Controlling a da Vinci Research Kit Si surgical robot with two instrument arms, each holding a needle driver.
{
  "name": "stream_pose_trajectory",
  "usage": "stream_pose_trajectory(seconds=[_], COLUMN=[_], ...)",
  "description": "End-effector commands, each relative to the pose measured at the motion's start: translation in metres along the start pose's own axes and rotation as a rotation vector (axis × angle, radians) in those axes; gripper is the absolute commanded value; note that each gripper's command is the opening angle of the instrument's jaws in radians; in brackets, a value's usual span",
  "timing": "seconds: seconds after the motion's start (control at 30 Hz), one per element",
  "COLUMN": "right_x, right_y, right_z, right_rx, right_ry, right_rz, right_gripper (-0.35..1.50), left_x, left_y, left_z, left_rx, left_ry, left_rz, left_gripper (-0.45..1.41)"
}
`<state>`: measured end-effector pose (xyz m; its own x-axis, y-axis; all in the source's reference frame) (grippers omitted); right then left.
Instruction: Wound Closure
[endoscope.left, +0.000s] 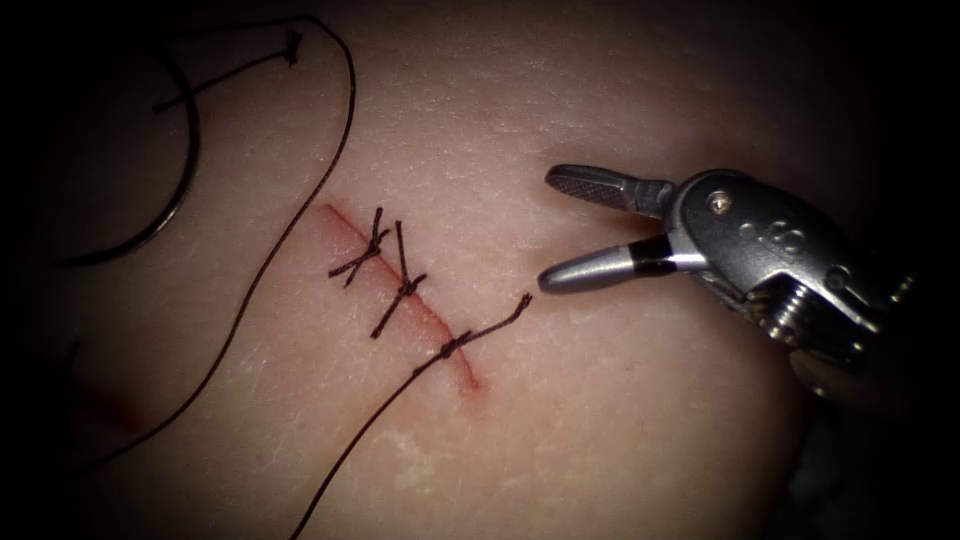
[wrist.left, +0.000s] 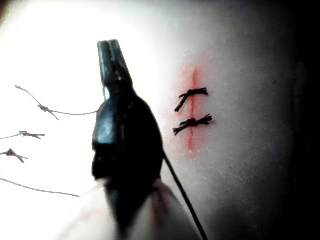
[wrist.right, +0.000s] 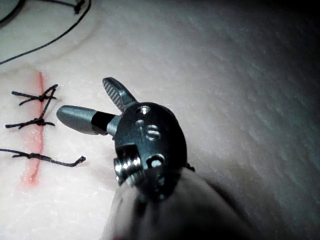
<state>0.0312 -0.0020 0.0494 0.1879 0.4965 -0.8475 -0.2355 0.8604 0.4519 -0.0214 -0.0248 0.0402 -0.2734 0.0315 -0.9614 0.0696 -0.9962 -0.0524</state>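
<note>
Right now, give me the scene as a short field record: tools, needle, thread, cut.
right tool: right of the cut, fingers open, holding nothing
left tool: seen in the left wrist view, fingers shut, nothing seen held at the tip
needle: lying on the tissue far left of the cut, held by neither tool, not in the tissue
cut: three knotted stitches across it
thread: long tail trailing from the lowest stitch, short frayed end on its right
red fluid: along the cut line
</note>
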Motion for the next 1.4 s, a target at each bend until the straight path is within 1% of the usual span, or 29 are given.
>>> stream_pose_trajectory(seconds=[0.03,0.13,0.23,0.3,0.37,0.43,0.5,0.53,0.57,0.6,0.63,0.7,0.73,0.93,1.07,1.17,1.2,1.27,1.4], right_x=[-0.001,-0.0019,-0.0031,-0.0039,-0.0046,-0.0052,-0.0057,-0.0059,-0.006,-0.0061,-0.0061,-0.0061,-0.0061,-0.006,-0.0055,-0.005,-0.0046,-0.0045,-0.0041], right_y=[-0.0008,-0.0021,-0.0037,-0.0045,-0.005,-0.0056,-0.0061,-0.0062,-0.0064,-0.0064,-0.0064,-0.0064,-0.0065,-0.0081,-0.0093,-0.0095,-0.0097,-0.0098,-0.0103], right_z=[0.0,-0.0007,-0.0006,-0.0001,0.0005,0.0014,0.0025,0.003,0.0034,0.0045,0.0045,0.0053,0.0058,0.0078,0.0085,0.0088,0.009,0.009,0.0093], right_rx=[-0.031,-0.1,-0.129,-0.133,-0.14,-0.146,-0.146,-0.146,-0.147,-0.161,-0.161,-0.173,-0.183,-0.163,-0.166,-0.164,-0.163,-0.164,-0.155], right_ry=[0.019,0.032,0.033,0.042,0.044,0.06,0.072,0.075,0.08,0.098,0.098,0.116,0.13,0.165,0.195,0.216,0.227,0.227,0.238], right_rz=[0.01,0.002,-0.016,-0.026,-0.035,-0.045,-0.054,-0.057,-0.059,-0.067,-0.067,-0.067,-0.073,-0.079,-0.075,-0.07,-0.073,-0.078,-0.086], right_gripper=[0.84,0.86,0.83,0.62,0.57,0.49,0.29,0.22,0.09,-0.2,-0.2,-0.35,-0.35,-0.35,-0.35,-0.35,-0.35,-0.35,-0.35], left_x=[-0.0005,-0.0001,-0.0001,-0.0004,-0.0007,-0.0009,-0.001,-0.001,-0.001,-0.0009,-0.0009,-0.0009,-0.0009,-0.0015,-0.0021,-0.0027,-0.0032,-0.0035,-0.0055], left_y=[-0.0002,-0.003,-0.0059,-0.008,-0.0097,-0.0106,-0.0111,-0.0112,-0.0114,-0.0117,-0.0117,-0.0123,-0.0125,-0.0139,-0.0149,-0.0156,-0.016,-0.0162,-0.0172], left_z=[0.0008,0.0014,0.0021,0.0026,0.0033,0.004,0.0049,0.0053,0.0058,0.0063,0.0063,0.0067,0.0069,0.008,0.0097,0.011,0.0119,0.0122,0.0137], left_rx=[-0.002,0.016,0.057,0.087,0.107,0.117,0.127,0.13,0.13,0.117,0.117,0.106,0.102,0.058,0.027,0.003,-0.02,-0.027,-0.055], left_ry=[0.007,0.025,0.049,0.062,0.065,0.065,0.061,0.061,0.069,0.077,0.077,0.075,0.074,0.081,0.09,0.101,0.097,0.094,0.067], left_rz=[0.004,0.018,0.022,0.028,0.024,0.026,0.024,0.024,0.025,0.025,0.025,0.022,0.021,0.019,0.026,0.03,0.025,0.028,0.001], left_gripper=[-0.45,-0.45,-0.45,-0.45,-0.45,-0.45,-0.45,-0.45,-0.45,-0.45,-0.45,-0.45,-0.45,-0.45,-0.45,-0.45,-0.45,-0.45,-0.45])
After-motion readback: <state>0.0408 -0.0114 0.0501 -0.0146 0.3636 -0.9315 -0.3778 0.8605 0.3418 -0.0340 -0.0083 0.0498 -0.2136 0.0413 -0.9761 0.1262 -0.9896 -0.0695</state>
